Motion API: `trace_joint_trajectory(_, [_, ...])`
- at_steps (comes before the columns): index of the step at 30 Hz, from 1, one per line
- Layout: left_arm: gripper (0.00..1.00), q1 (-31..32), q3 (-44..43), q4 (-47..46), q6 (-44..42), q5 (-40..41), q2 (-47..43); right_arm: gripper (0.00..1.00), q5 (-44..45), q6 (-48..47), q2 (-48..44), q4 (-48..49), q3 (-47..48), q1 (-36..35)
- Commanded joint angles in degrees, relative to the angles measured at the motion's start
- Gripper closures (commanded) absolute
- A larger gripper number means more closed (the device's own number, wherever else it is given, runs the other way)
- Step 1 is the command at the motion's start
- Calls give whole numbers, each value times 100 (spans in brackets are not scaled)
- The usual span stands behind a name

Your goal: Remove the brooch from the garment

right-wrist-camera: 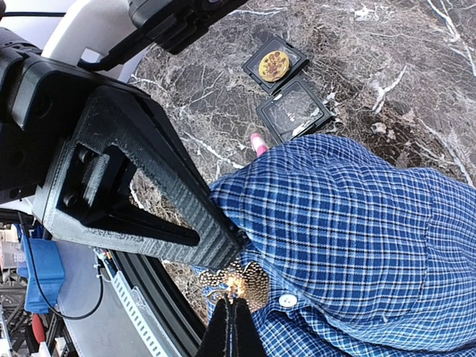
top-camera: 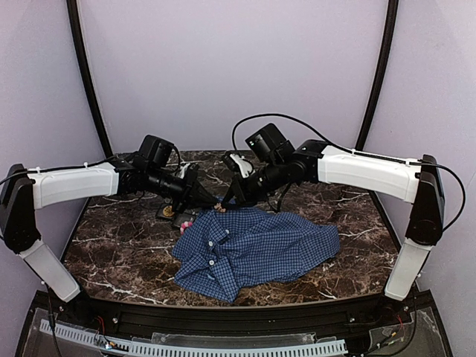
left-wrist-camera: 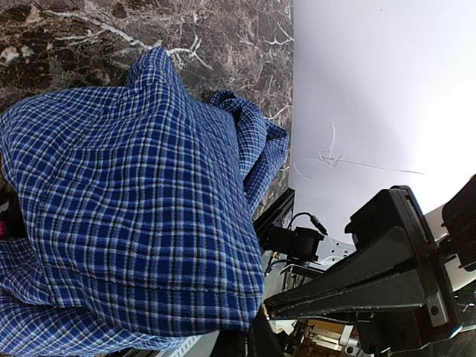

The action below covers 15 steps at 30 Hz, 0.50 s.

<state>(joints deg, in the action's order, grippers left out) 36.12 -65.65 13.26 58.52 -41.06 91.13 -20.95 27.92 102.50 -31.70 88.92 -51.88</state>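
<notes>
Brooch [right-wrist-camera: 251,285] seen at shirt [right-wrist-camera: 357,223] front edge, beside button [right-wrist-camera: 287,300], at far left corner of cloth on worktop [top-camera: 357,216]. Right tool [right-wrist-camera: 232,278] almost closed, brooch apparently pinched between tips. Left tool [left-wrist-camera: 259,321] placed just beside, at fabric edge; grip on cloth cannot be told. Pull away from shirt judged needed, right arm nearer.

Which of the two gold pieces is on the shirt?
The lacy brooch beside the white button; the round one sits in the open black case.
</notes>
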Motion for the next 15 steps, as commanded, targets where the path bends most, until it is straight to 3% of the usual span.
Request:
trace_joint_trajectory(1, [99,4,15,-86,-15,-4,-214,100,-48,-41,19,175,83,-77])
trace_joint_trajectory(15, [99,7,-105,33,-118,28,-209,100,-6,-77,216,36,229,-86])
